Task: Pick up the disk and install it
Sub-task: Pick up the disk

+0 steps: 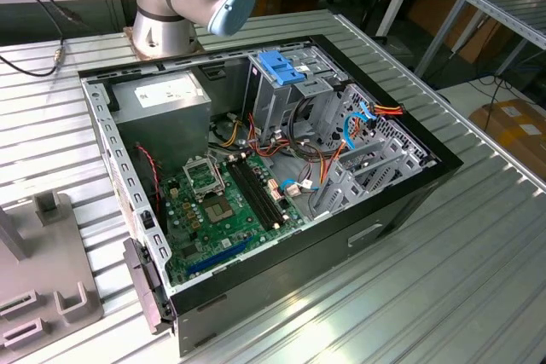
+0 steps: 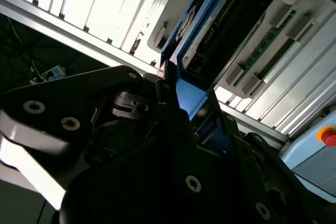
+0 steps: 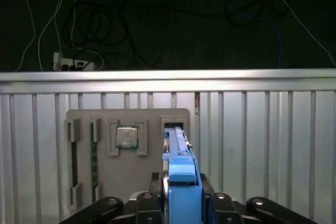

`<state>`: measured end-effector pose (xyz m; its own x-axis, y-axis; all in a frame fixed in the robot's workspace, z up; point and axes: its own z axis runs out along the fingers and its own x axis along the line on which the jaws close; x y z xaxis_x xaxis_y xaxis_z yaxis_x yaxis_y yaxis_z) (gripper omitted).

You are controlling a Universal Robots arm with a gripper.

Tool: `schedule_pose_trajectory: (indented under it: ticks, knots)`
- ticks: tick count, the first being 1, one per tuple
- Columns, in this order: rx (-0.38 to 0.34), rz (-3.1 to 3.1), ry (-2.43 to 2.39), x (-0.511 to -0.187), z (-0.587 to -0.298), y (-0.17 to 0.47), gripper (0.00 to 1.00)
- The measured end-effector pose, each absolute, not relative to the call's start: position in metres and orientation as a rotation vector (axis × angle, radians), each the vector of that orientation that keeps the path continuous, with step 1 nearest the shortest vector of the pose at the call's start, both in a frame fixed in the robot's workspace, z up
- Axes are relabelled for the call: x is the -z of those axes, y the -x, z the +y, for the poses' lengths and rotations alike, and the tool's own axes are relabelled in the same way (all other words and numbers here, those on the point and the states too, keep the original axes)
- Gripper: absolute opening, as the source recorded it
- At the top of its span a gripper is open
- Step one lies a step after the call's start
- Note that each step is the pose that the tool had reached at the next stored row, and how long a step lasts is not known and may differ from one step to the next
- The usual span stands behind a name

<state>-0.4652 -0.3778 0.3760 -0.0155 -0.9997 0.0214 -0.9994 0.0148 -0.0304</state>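
The fingers [image 3: 212,205] of the gripper [image 3: 181,203] are pressed onto the light-blue carrier of the disk [image 3: 177,145], held edge-on over the grey parts tray [image 3: 105,119] on the ribbed desk [image 3: 262,129]. Gripped at one end, the disk could be tilted or snagged on the tray's slot — smooth plastic may slip. The wrist is pointed down at the tray.

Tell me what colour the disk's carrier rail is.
The carrier rail is light blue, best seen in the first wrist view.

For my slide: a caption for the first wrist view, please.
End effector grips the disk at the grey parts tray.
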Motion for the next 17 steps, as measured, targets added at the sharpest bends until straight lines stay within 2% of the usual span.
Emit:
schedule_pose_trajectory:
  ticks: [6,17]
  knots:
    - [0.057,2.234,2.200,-0.383,-0.378,0.465,0.37]
    - [0.057,2.233,2.200,-0.429,-0.378,0.465,0.37]
